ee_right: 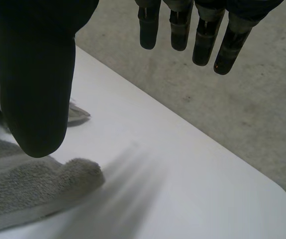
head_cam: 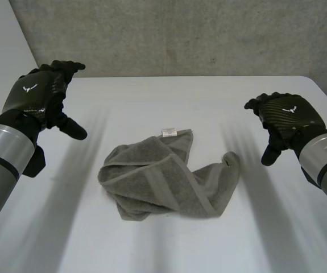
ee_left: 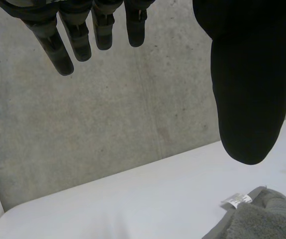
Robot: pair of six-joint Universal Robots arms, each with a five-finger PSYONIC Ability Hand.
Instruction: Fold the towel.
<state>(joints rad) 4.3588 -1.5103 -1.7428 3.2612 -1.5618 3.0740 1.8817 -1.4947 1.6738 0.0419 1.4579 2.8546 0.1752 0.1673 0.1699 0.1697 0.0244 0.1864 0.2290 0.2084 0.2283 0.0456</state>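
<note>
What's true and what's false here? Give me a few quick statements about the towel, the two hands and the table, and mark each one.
1. The grey towel lies crumpled on the white table. True.
2. The left hand is clamped on a corner of the towel. False: it is apart from the towel, with its fingers relaxed and holding nothing.
3. The right hand is open and off the towel. True.
4. The towel is folded into a neat square. False: it is bunched in an uneven heap.
5. A small white label shows at the towel's far edge. True.
</note>
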